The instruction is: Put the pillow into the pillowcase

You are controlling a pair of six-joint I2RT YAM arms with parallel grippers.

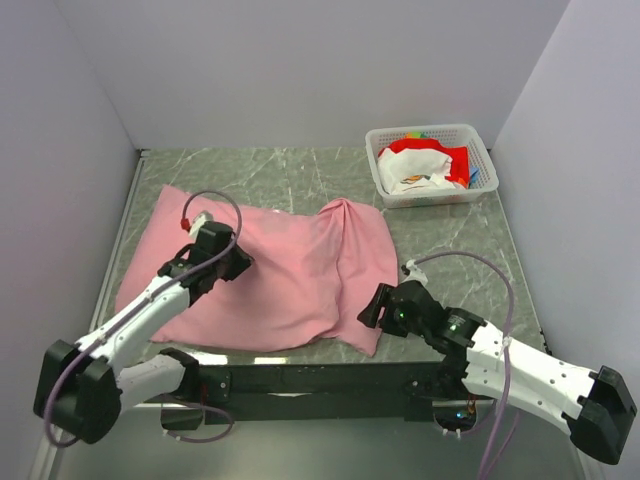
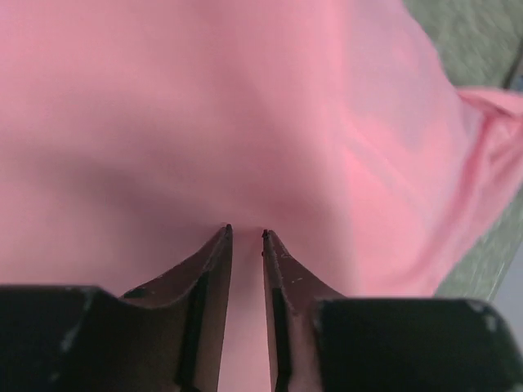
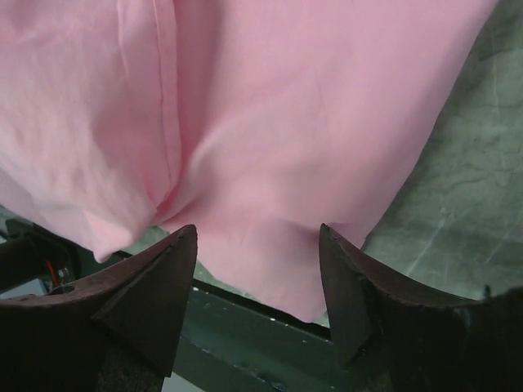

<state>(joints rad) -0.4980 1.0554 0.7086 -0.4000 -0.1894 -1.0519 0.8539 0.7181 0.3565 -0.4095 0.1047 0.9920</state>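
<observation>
Where the pillowcase [image 1: 300,270] lies: we find it spread over the tabletop [image 1: 450,250], from close to the left edge to past the middle. Its right part swells in a soft bulge that peaks toward the far edge.
Left claw [image 2: 246,235]: it is over the left half of the pink cloth, toward the left edge. Its fingers [image 2: 214,286] stand only a narrow slit apart, and their tips hover above the cloth.
Left claw's hold: we see no fold pinched in that slit.
Right claw [image 3: 257,232]: its jaws are spread wide, low over the near edge, right of the middle.
Pillowcase against the right claw: the near right corner of the cloth lies just beyond the gap between the spread fingers. We see nothing held, and we cannot tell whether the tips touch the cloth.
Seam: in the right wrist view, a stitched hem runs down the cloth to a pucker.
Basket [image 1: 487,165]: it is white and stands in the far right corner, well apart from both claws, with red and white things [image 1: 425,165] inside.
</observation>
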